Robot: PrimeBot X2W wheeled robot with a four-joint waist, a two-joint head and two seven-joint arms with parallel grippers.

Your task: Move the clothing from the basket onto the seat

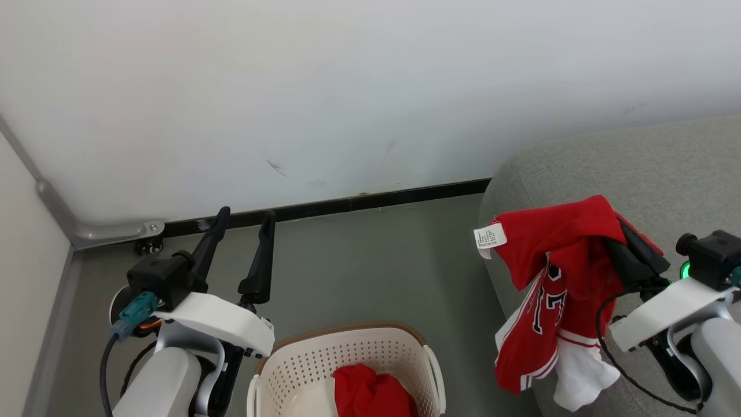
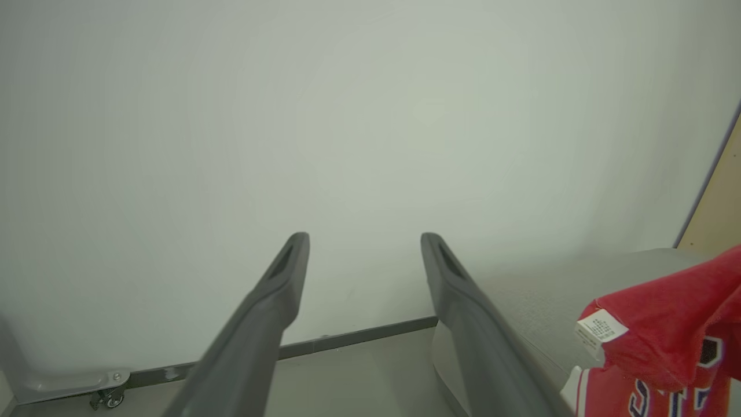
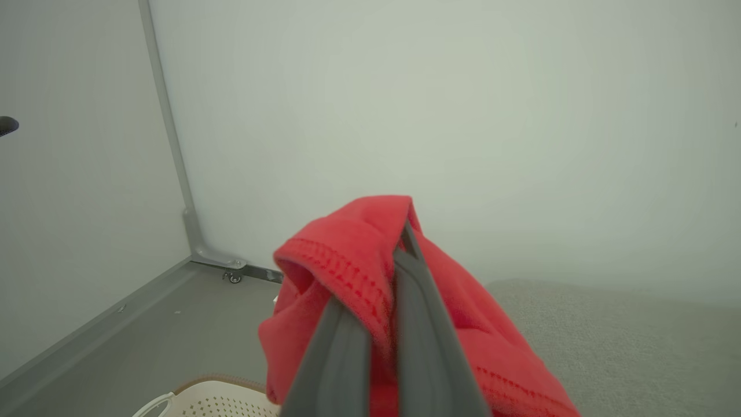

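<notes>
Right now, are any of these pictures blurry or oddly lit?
Head view: soft, even light with no glare, and the striped garment is crisp. Left wrist view: the wall is hazy and the left gripper slightly soft. Right wrist view: the right gripper is blurred, too close to the lens.

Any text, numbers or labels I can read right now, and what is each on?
"7": dark numeral on the striped red garment; the character beside it is folded, unreadable.
White tag on that garment: print too small to read.
Dark lettering on the garment, left wrist view: cut off, unreadable.
</notes>
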